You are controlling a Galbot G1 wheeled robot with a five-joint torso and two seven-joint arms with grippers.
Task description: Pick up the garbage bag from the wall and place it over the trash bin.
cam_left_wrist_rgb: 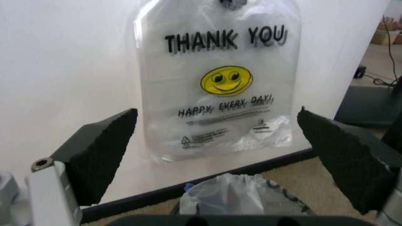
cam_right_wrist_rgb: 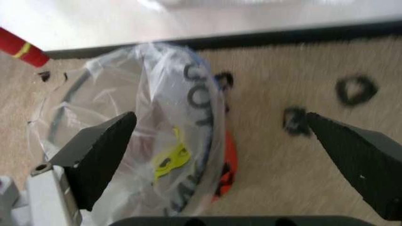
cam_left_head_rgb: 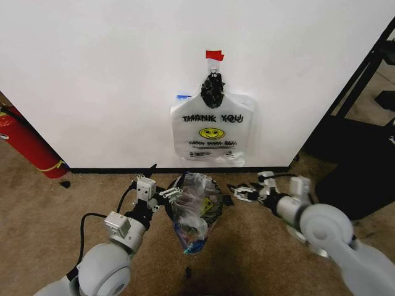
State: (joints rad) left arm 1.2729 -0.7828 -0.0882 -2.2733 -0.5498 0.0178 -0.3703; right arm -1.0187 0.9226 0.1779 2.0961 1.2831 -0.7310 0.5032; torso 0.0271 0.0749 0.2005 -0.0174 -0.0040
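Draping over the trash bin [cam_left_head_rgb: 217,213] on the carpet [cam_left_head_rgb: 259,259] just in front of the wall [cam_left_head_rgb: 92,74], the garbage bag [cam_left_head_rgb: 194,209] is thin, crinkled, translucent plastic with blue patches near its lower end, and it hides nearly all of the bin. In the right wrist view the garbage bag [cam_right_wrist_rgb: 150,136] shows dark curved lettering too folded to read and a yellow smiley, with the bin's red base [cam_right_wrist_rgb: 227,165] peeking out beside it. Above, a like bag [cam_left_head_rgb: 212,131] hangs flat on the wall from a black knot under a strip of red tape [cam_left_head_rgb: 215,55]; it reads "THANK YOU" and "HAPPY EVERY DAY!" around a yellow smiley face. The left gripper [cam_left_head_rgb: 165,192] sits just beside the bagged bin on the robot's left, its fingers [cam_left_wrist_rgb: 100,155] spread wide and empty. The right gripper [cam_left_head_rgb: 241,193] sits near the bin's other side, likewise gaping, nothing held. A red fire extinguisher [cam_left_head_rgb: 28,145] leans at the far left.
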